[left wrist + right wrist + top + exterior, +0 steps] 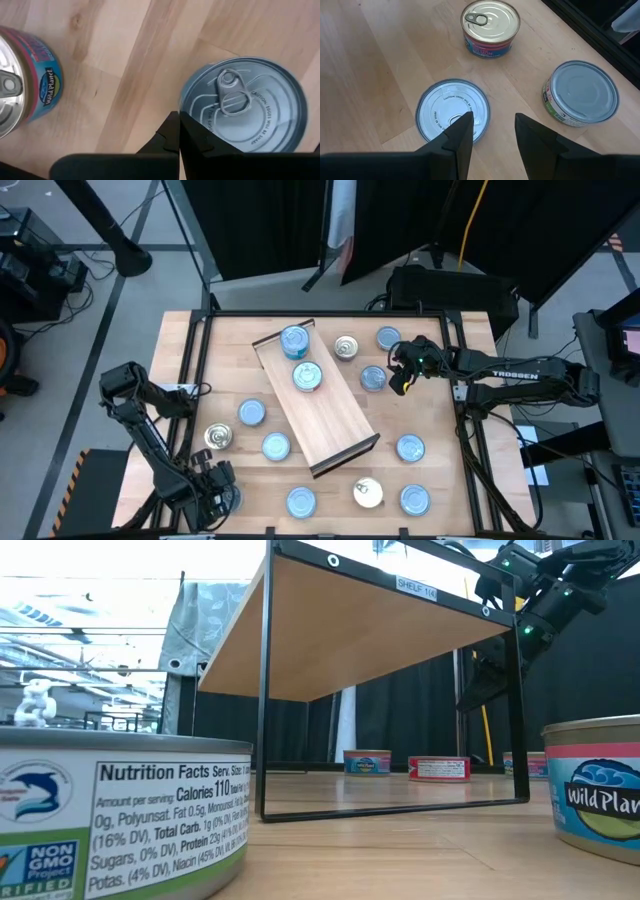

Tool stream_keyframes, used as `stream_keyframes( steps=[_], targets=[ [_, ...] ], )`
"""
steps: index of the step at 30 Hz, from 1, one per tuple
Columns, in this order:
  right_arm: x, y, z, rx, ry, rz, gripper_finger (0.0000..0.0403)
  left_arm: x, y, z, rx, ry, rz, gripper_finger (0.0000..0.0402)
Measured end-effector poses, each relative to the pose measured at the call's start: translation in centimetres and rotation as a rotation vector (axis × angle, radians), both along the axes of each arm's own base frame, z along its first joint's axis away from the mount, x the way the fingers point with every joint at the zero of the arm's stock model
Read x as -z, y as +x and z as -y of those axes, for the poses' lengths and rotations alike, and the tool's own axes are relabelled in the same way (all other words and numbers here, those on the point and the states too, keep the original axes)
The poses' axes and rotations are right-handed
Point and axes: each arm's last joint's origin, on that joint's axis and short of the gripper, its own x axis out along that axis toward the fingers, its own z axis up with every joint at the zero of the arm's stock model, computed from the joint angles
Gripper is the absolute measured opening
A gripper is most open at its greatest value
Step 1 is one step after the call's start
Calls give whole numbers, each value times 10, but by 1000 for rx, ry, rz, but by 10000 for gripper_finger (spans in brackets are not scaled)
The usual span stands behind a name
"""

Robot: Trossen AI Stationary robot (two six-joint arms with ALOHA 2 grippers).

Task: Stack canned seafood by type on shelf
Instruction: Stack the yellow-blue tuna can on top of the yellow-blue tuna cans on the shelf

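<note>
The shelf (318, 405), a long light-wood board, lies slantwise mid-table and carries two blue-topped tins (295, 340) (307, 376). Several more tins of canned seafood stand on the table around it. My left gripper (218, 482) points down at the near left, shut, its tips (179, 125) over the edge of a pull-tab tin (245, 107). A silver-topped tin (22, 82) stands beside it. My right gripper (492, 125) hangs open, slanting down over a blue-topped tin (451, 107) right of the shelf (373, 378), touching nothing. My left gripper's shut fingertips (181, 131) stand from above over the rim (187, 107) of the pull-tab tin, which rests flat on the table. I cannot tell whether they touch it.
Beyond my right gripper stand a gold-topped tin (490, 22) and a plain-topped tin (580, 92), close to the table's dark frame (600, 35). Other tins stand near the front edge (300, 502) (368, 493) (414, 500). In the low view, large tins (120, 810) (595, 790) flank the shelf (350, 620).
</note>
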Motion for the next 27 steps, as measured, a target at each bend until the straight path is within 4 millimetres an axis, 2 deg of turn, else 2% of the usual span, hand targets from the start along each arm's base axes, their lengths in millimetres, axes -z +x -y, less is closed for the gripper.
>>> stream_keyframes(
  steps=[13, 27],
  targets=[
    [0, 0, 0, -3, -2, -1, 137, 2, -1, -2, 0, 14, -3, 0],
    [0, 0, 0, -2, -2, 0, 137, 23, 5, -19, 13, 60, 2, 0]
  ],
)
